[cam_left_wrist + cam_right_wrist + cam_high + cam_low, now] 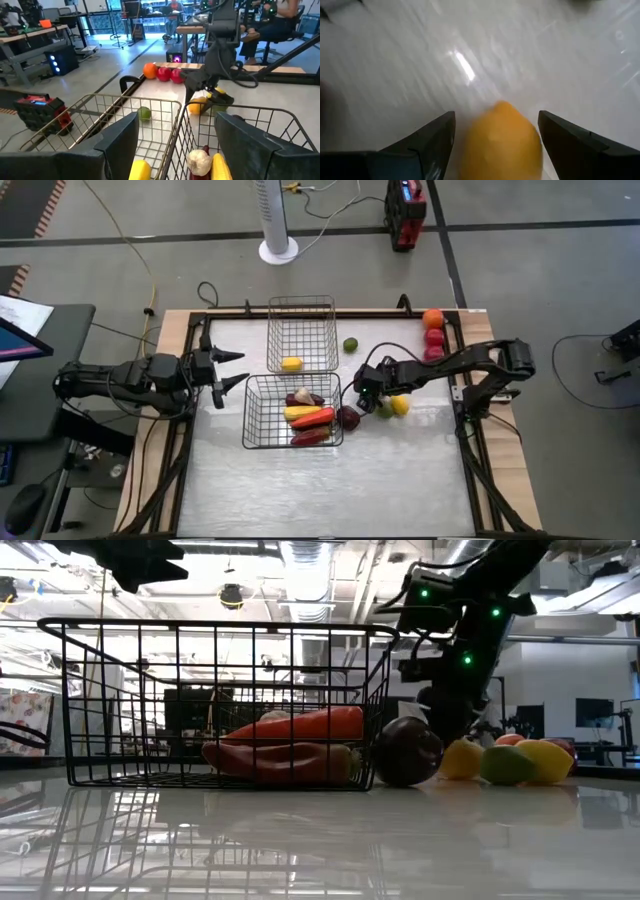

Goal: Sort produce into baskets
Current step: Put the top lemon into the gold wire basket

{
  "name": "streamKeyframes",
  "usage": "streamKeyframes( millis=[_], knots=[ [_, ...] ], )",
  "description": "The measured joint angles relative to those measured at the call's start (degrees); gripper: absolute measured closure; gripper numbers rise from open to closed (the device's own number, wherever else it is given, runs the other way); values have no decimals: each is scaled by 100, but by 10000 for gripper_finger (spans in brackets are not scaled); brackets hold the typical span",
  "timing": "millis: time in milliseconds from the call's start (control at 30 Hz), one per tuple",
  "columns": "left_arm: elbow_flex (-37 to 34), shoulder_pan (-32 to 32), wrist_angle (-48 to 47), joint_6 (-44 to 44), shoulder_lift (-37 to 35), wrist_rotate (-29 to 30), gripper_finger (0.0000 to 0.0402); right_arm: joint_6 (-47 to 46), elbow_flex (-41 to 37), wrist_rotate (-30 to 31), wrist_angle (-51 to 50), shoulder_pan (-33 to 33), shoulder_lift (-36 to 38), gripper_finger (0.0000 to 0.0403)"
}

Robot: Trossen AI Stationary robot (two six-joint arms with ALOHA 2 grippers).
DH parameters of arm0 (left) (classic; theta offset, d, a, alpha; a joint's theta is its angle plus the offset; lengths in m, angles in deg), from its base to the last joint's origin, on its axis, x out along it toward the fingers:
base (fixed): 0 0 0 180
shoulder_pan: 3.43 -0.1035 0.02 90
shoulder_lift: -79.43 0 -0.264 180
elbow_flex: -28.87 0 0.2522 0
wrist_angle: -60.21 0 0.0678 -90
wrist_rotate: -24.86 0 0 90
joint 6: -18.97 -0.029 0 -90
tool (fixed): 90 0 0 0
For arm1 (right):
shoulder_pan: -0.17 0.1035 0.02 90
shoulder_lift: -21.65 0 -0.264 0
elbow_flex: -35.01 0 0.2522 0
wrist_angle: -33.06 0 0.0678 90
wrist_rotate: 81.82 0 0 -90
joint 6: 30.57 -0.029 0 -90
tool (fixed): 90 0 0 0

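The right gripper [368, 393] is seen low over the surface [400, 470], just right of the darker basket [262, 438], with its fingers [432, 134] spread wide on either side of a yellow-orange fruit [501, 142]; the fingers are apart from the fruit, and nothing is gripped. A dark purple round piece [348, 417] is found touching the darker basket's right wall, and a green piece [384, 410] and a yellow piece [400, 405] are clustered just beyond it. Inside the darker basket, a long yellow piece [302, 412], a long orange-red piece [318, 418] and a long red piece [310, 437] are stacked, with a pale bulb [302, 393] behind them. The silvery basket [285, 310] is placed directly behind the darker one, and a yellow piece [291, 363] is held in it. A green round fruit [350, 344] is left alone on the surface right of the silvery basket. Farther right of the darker basket, at the surface's edge, an orange [432, 318] and two red fruits [434, 337] are lined up. The left gripper [232, 370] is parked open and empty just left of the darker basket.
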Motion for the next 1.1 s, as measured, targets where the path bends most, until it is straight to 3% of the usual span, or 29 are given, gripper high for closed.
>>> streamKeyframes(
  millis=[333,533,667,900,1100],
  knots=[
    [0,0,-22,-14,0,2,152,4,-2,-42,-15,32,-300,116],
    [0,0,-26,-20,0,117,152,7,-2,-19,-61,32,-122,152],
    [0,-2,-28,-21,0,157,152,44,63,26,-140,30,150,152],
    [0,-2,26,-16,2,155,152,694,965,496,-92,-138,759,149],
    [0,-2,96,-8,4,153,152,1585,2101,468,560,-343,566,148]
  ],
)
